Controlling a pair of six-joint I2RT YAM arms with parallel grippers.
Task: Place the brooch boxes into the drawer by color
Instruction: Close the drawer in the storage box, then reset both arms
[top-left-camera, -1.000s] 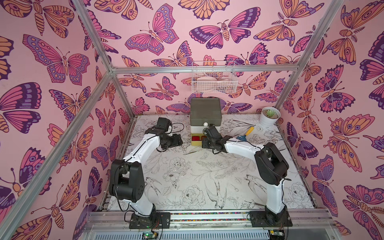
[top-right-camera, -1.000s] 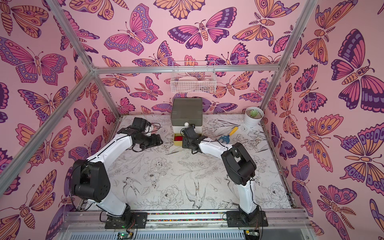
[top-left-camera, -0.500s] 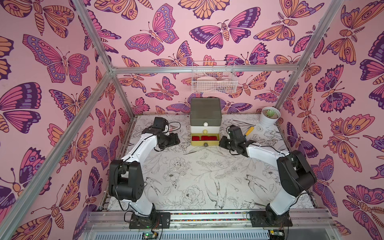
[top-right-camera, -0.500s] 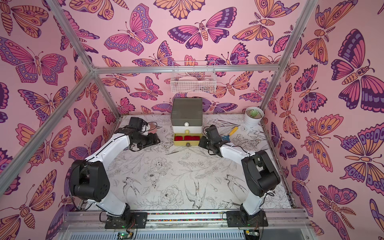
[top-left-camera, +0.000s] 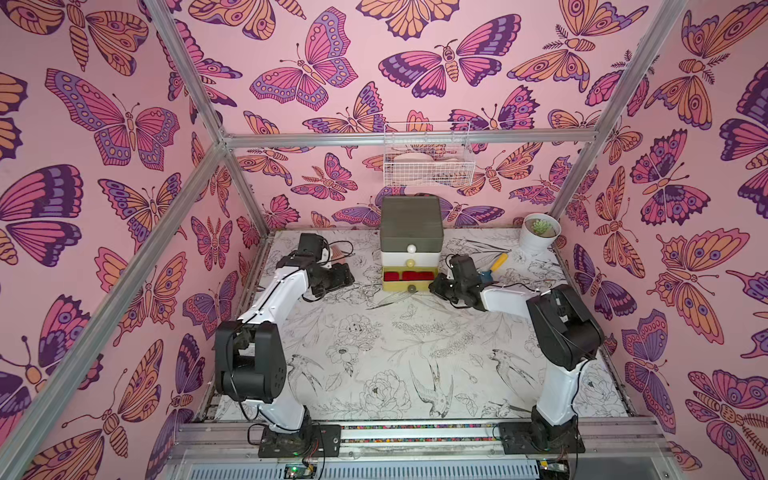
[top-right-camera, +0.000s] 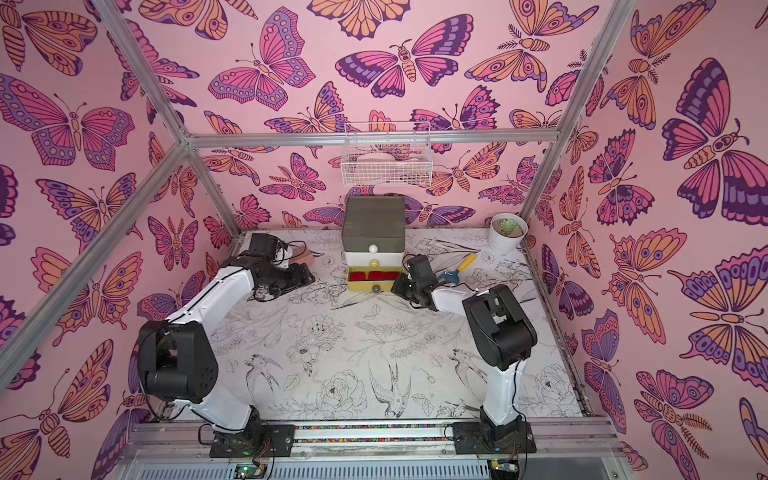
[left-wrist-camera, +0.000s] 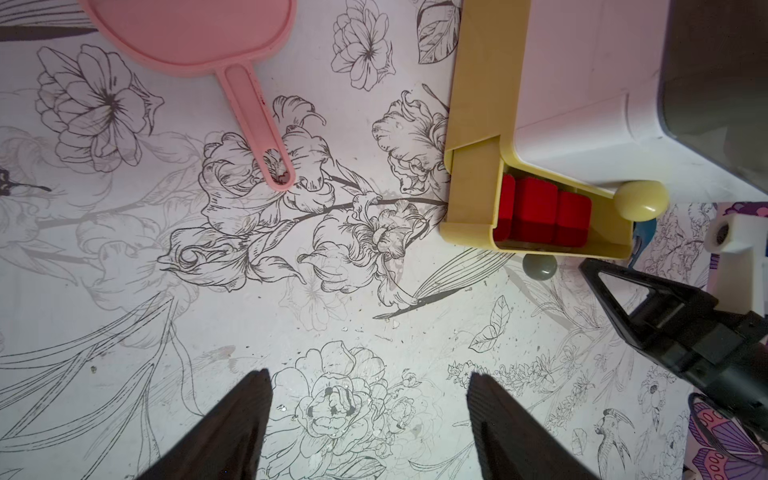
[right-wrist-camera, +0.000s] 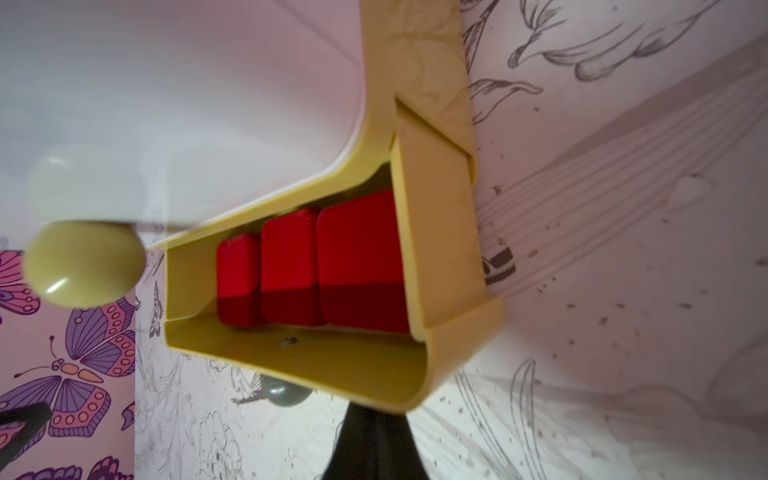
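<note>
The drawer stands at the back of the table, its mustard bottom tier pulled out. Three red brooch boxes lie side by side inside it. My right gripper is shut on nothing, its tip at the front right corner of the open tier; I cannot tell whether they touch. My left gripper hangs open and empty over bare table, left of the drawer.
A pink hand mirror lies behind the left gripper. A yellow-handled tool and a white plant pot sit at the back right. A white wire basket hangs on the back wall above the drawer.
The right gripper left the open bottom tier, swung right and shut, then came back toward the tier's front right corner. The left arm has barely moved.
</note>
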